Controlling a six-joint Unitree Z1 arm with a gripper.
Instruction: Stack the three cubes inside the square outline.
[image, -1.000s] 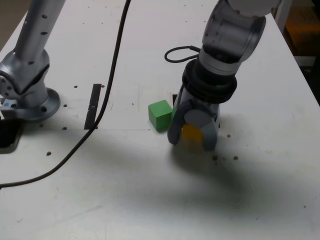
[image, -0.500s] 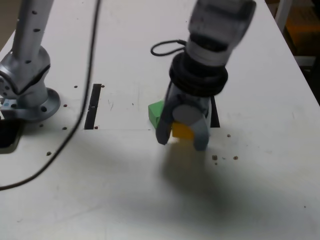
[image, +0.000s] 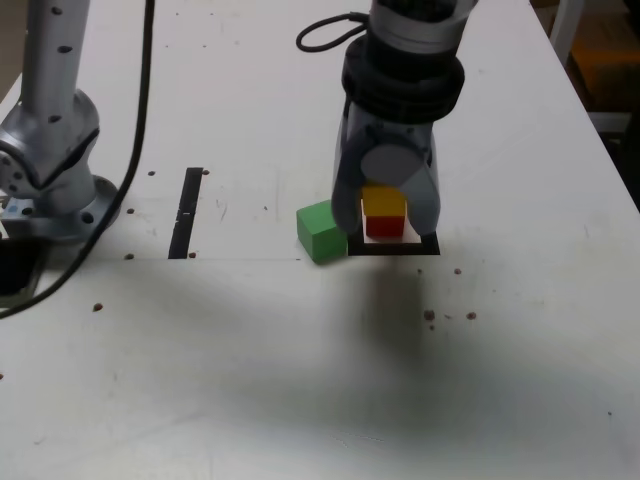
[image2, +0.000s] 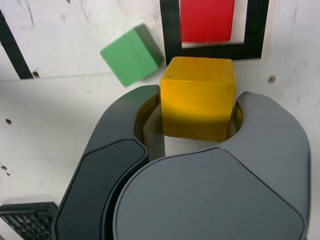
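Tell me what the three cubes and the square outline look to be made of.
Yellow cube, red cube and green cube: solid-coloured, matte, crisp edges, no grain or glare; likely painted wood or plastic, which one is unclear. Square outline: flat black strips lying flush on the white table, probably adhesive tape.

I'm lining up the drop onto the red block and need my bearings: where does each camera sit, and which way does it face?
Exterior view: sits high off the arm, looking down on the white table; shows the arm's base and the end effector gripping the yellow cube above the red cube.
Wrist view: sits on the wrist, looking along the end effector to the table; shows both dark fingers.
Shared: yellow, red and green cube, the square outline, and the black tape strip.
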